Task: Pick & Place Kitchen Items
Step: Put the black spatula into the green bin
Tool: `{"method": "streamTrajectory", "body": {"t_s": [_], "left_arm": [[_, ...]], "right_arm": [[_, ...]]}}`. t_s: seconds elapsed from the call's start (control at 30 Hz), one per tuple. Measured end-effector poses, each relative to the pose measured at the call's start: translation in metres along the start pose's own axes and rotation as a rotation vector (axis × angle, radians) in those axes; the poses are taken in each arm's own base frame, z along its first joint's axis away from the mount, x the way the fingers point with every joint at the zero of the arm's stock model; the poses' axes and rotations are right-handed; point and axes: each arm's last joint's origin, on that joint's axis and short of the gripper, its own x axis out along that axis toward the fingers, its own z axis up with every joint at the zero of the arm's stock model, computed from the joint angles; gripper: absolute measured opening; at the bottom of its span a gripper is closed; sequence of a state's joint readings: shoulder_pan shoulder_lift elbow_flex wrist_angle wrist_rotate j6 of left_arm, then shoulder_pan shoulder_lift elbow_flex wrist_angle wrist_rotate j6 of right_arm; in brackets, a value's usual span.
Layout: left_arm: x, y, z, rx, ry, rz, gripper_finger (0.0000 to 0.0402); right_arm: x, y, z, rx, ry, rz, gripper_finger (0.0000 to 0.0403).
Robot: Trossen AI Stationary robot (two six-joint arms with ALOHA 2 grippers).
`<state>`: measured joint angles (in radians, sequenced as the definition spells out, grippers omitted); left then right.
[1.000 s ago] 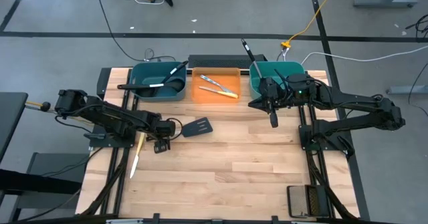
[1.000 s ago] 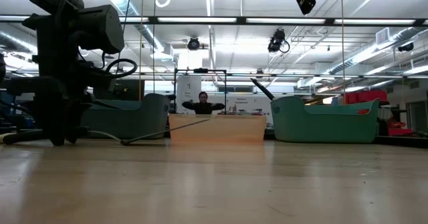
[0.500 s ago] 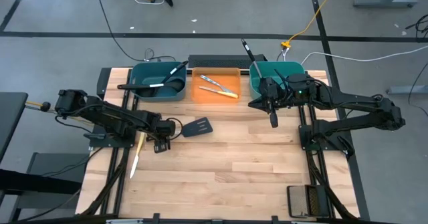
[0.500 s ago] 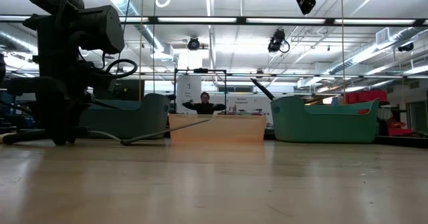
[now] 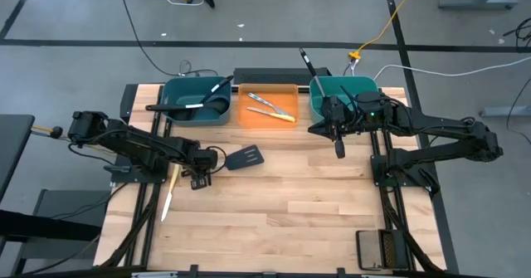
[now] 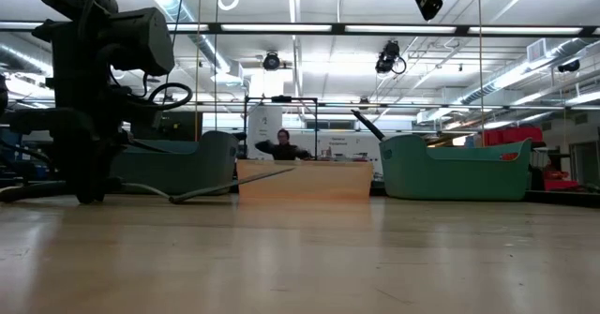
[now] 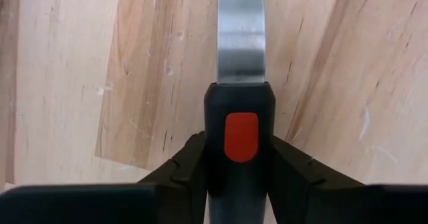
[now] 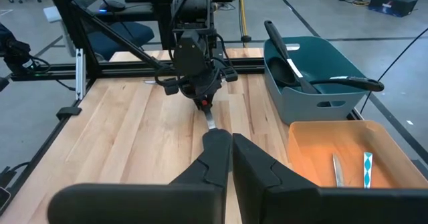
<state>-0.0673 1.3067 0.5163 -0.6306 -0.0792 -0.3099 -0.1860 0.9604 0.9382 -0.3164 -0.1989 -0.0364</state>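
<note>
My left fingers [image 7: 200,158] pinch the black spatula [image 5: 243,157] handle on the counter [image 5: 282,212]; yellow-handled knife [image 5: 169,192] just beside, teal bin [image 5: 176,112] near. Right fingers [image 8: 231,149] pressed together, empty.

Table [image 5: 274,203]: pale wood planks, matt, scuffed. Spatula [image 7: 239,110]: matt black plastic handle, brushed metal shank. Bins [image 8: 314,77]: smooth plastic, teal, orange.

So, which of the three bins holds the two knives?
The orange bin in the middle; both knives lie in it. The left teal bin holds black utensils, the right teal bin one black handle.
</note>
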Motion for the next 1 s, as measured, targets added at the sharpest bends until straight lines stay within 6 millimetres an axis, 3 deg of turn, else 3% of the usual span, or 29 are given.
{"method": "streamTrajectory", "body": {"t_s": [1.0], "left_arm": [[-0.0002,-0.0001,-0.0005,0.000,0.006,-0.006,0.0118]], "right_arm": [[0.0000,0.0000,-0.0001,0.002,0.000,0.000,0.0027]]}}
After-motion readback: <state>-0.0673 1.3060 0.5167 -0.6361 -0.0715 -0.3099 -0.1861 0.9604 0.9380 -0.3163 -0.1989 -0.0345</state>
